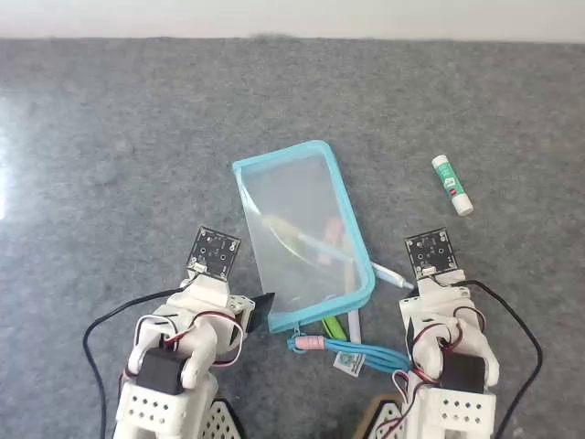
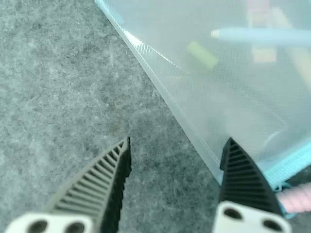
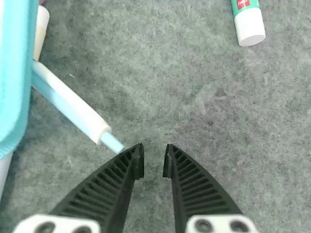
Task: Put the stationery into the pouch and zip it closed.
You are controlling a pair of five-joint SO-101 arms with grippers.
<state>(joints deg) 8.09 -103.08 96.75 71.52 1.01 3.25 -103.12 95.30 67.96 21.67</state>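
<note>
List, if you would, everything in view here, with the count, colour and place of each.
Pouch: one, clear with teal edging, middle of the table.
Pens: at least three. A light blue one pokes out of the pouch's right side; a green one and a white one poke out of its near end.
Glue stick: one, white with a green label, on the table right of the pouch and apart from it.
Strap: one, blue, with a pink charm, at the pouch's near end.
Mat: one, grey, covering the table.
Left gripper: black fingers, open, over the pouch's edge.
Right gripper: black fingers a narrow gap apart, beside the light blue pen's tip.
</note>
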